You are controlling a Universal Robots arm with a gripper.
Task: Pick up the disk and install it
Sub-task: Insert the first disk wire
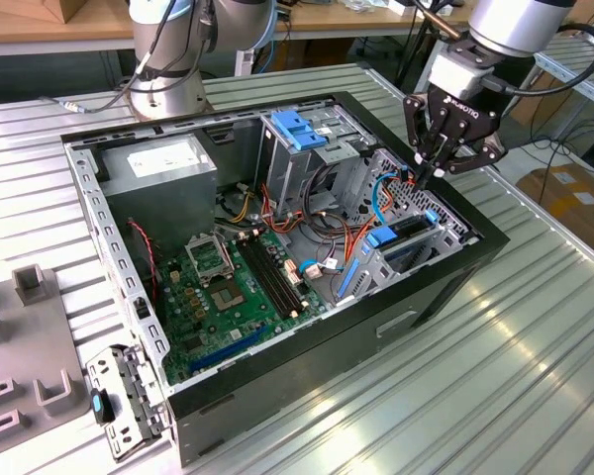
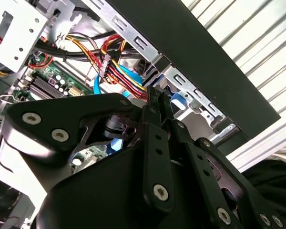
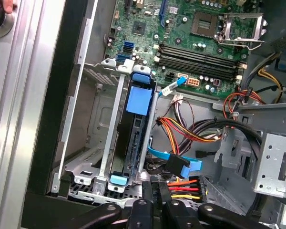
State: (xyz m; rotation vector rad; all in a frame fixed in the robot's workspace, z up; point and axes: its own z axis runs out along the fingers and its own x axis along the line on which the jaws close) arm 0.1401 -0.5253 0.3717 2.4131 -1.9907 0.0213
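Disk (image 3: 136,119) is sitting on edge in the drive bay (image 3: 86,143) at the case corner, between silver rails, blue tabs (image 3: 143,78) at both ends; its long axis is running along the bay, one end toward the motherboard (image 3: 195,28), the other toward the case wall under the gripper (image 1: 431,170). Gripper is hovering just above that wall-side end with fingers (image 2: 155,143) nearly closed and gripping a cable connector. I'm judging the disk as stiff, dense and shock-sensitive with slick metal faces, so the blue side rails look like the safest hold.
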